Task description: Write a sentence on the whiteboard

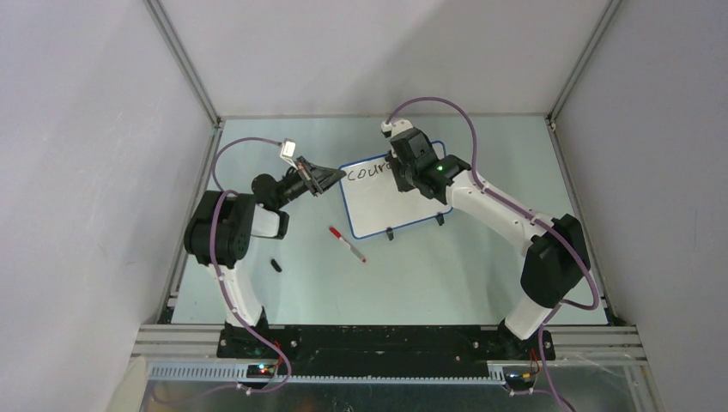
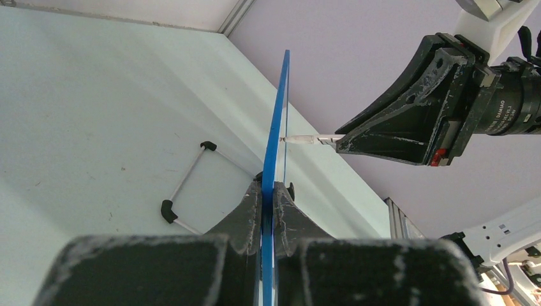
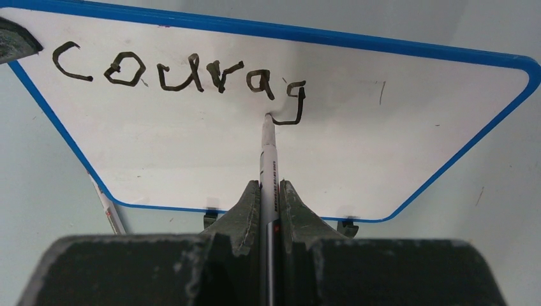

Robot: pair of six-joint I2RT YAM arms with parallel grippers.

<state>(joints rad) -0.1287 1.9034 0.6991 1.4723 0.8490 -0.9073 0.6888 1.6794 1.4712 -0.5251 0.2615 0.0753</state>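
The board (image 1: pixel 382 206) is sitting toward the far middle of the table (image 1: pixel 446 275), turned a bit askew so its right side is farther back than its left, right between the two arms. The left gripper (image 2: pixel 268 191) is clamped on the board's left edge with the blue rim pinched tight between the jaws. In the left wrist view you can see the board edge-on, running straight out from the fingers. The right gripper (image 3: pixel 269 191) is squeezed shut on a marker (image 3: pixel 268 153). It sticks out past the fingers, and its tip touches the white surface just left of the g's hooked tail. The sentence (image 3: pixel 178 73) reads "courag" in wobbly black lowercase letters along the top of the board, close under the far rim. Two little black feet (image 3: pixel 346 224) poke out at the board's near edge. On the table in front of the board, near its left corner, a second marker (image 1: pixel 347 244) with a red end is lying loose and not touching anything. A small black piece (image 1: pixel 276 264) lies further left, by the left arm. You can tell from these shots that the board isn't lying flat but is tipped up off the table.
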